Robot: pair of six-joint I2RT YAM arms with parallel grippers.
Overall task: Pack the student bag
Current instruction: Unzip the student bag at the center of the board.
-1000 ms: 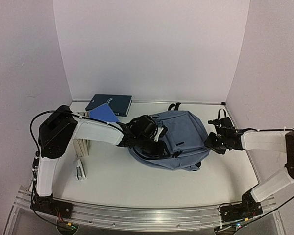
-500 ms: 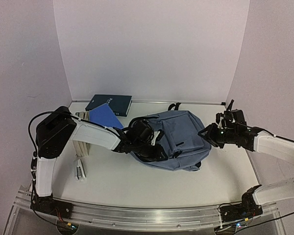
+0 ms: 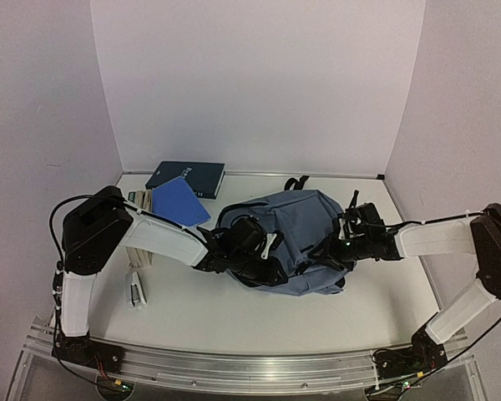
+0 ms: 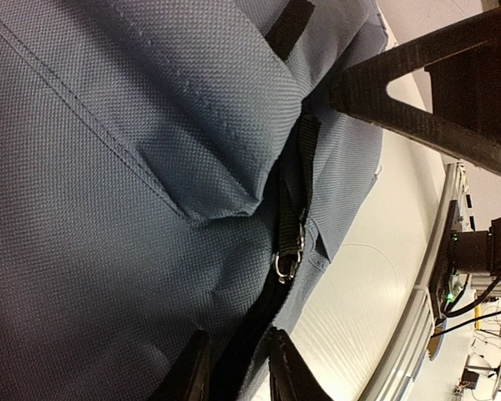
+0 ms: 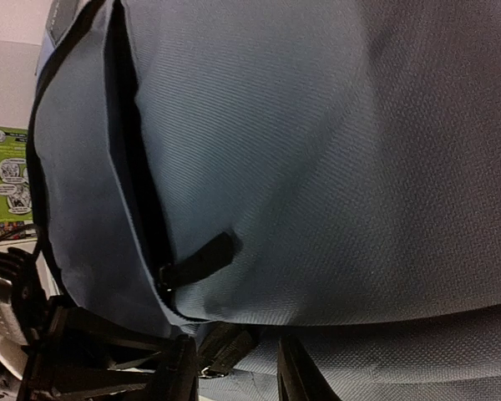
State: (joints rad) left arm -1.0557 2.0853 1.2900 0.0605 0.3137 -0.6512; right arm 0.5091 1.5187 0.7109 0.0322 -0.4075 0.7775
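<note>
The student bag [image 3: 305, 230], blue-grey fabric with black zippers, lies bunched in the middle of the table. My left gripper [image 3: 263, 257] is at its near left edge. In the left wrist view the left gripper [image 4: 238, 380] is closing on the bag's black zipper band, just below a metal-ringed zipper pull [image 4: 287, 255]. My right gripper [image 3: 337, 247] presses against the bag's right side. In the right wrist view the right gripper [image 5: 238, 376] stands open, with a black zipper pull [image 5: 230, 344] and a fold of fabric between its fingers. A pocket zipper tab [image 5: 202, 257] lies just above.
A dark blue book [image 3: 186, 176] lies at the back wall, and a brighter blue book [image 3: 180, 201] leans in front of it. More books [image 3: 142, 249] are stacked under my left arm. A small white object [image 3: 136, 292] lies near the left front. White walls close in three sides.
My right gripper swung up, then came left onto the bag's right side, its jaws narrowing. The left gripper shifted slightly toward the front along the bag's edge, and the bag bunched up between them.
</note>
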